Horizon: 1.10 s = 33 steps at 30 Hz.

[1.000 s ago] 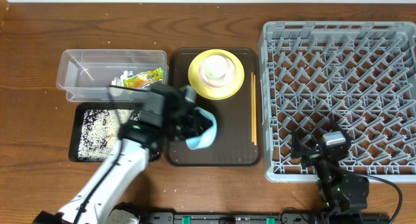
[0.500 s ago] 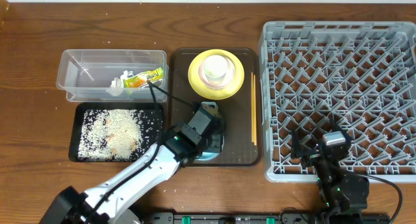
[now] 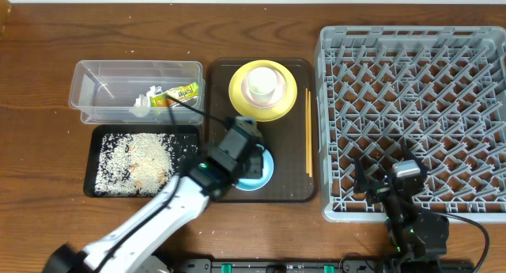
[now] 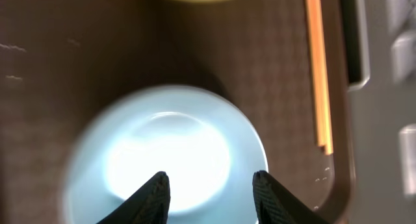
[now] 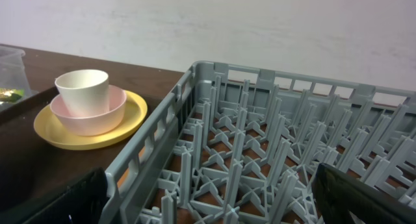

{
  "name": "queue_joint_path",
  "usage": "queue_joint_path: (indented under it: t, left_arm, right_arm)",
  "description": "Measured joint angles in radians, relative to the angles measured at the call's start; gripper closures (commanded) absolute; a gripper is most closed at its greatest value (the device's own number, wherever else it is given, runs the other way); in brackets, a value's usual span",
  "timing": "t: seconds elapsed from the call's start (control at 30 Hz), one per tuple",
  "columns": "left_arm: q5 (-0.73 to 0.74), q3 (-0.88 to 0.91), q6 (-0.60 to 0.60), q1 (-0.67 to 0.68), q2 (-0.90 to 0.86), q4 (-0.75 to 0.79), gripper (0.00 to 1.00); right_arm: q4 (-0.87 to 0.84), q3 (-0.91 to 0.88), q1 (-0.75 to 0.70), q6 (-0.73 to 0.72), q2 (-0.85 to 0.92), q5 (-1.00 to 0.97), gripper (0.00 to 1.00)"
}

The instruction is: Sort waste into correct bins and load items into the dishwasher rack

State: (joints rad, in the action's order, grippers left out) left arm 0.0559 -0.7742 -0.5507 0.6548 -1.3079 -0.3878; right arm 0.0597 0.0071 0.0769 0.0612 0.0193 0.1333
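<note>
Overhead, the left gripper (image 3: 247, 156) hangs over the blue bowl (image 3: 264, 172), which sits upright on the near half of the brown tray (image 3: 292, 187). The blurred left wrist view shows its jaws partly parted above the bowl, one tip over the inside and the other by the right rim, with nothing clamped between them. Farther back on the same tray lies the plate (image 3: 289, 99), carrying the pink bowl (image 5: 88, 117) with the cup (image 3: 263, 83) standing inside it. Chopsticks (image 3: 307, 134) lie along the tray's right edge, just beside the rack (image 3: 411, 91), which takes up the right side of the tabletop (image 3: 39, 146). Left of the brown tray, the tub (image 3: 95, 75) holds the wrapper (image 3: 178, 94) and the tissue (image 3: 142, 103), and the black tray (image 3: 91, 168) in front of it holds the rice (image 3: 134, 162). The right gripper (image 5: 209, 185) sits at the rack's near edge, its jaws spread wide with nothing in them, facing across the pegs toward the wall
</note>
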Motion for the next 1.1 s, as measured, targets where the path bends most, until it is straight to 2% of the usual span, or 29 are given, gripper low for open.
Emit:
queue_joint_path:
  t: [0.2, 0.37, 0.5, 0.57, 0.6, 0.63, 0.93, 1.1]
  left_arm:
    - [0.000, -0.090, 0.006, -0.166, 0.135, -0.164, 0.56]
    - [0.073, -0.101, 0.049, -0.372, 0.222, -0.306, 0.55]
    - [0.124, -0.101, 0.082, -0.494, 0.235, -0.393, 0.40]
    - [0.132, -0.101, 0.090, -0.534, 0.234, -0.429, 0.28]
    - [0.137, -0.101, 0.089, -0.545, 0.234, -0.438, 0.28]
    - [0.142, -0.101, 0.089, -0.550, 0.234, -0.444, 0.22]
    - [0.156, -0.101, 0.103, -0.554, 0.233, -0.446, 0.15]
    - [0.156, -0.101, 0.104, -0.554, 0.233, -0.446, 0.12]
  right_arm:
    - [0.000, 0.000, 0.000, 0.000, 0.000, 0.000, 0.01]
    - [0.000, 0.000, 0.000, 0.000, 0.000, 0.000, 0.01]
    - [0.000, 0.000, 0.000, 0.000, 0.000, 0.000, 0.01]
    - [0.000, 0.000, 0.000, 0.000, 0.000, 0.000, 0.01]
    - [0.000, 0.000, 0.000, 0.000, 0.000, 0.000, 0.01]
    - [0.000, 0.000, 0.000, 0.000, 0.000, 0.000, 0.01]
    - [0.000, 0.000, 0.000, -0.011, 0.000, 0.000, 0.01]
    - [0.005, 0.001, 0.000, -0.082, 0.000, 0.000, 0.01]
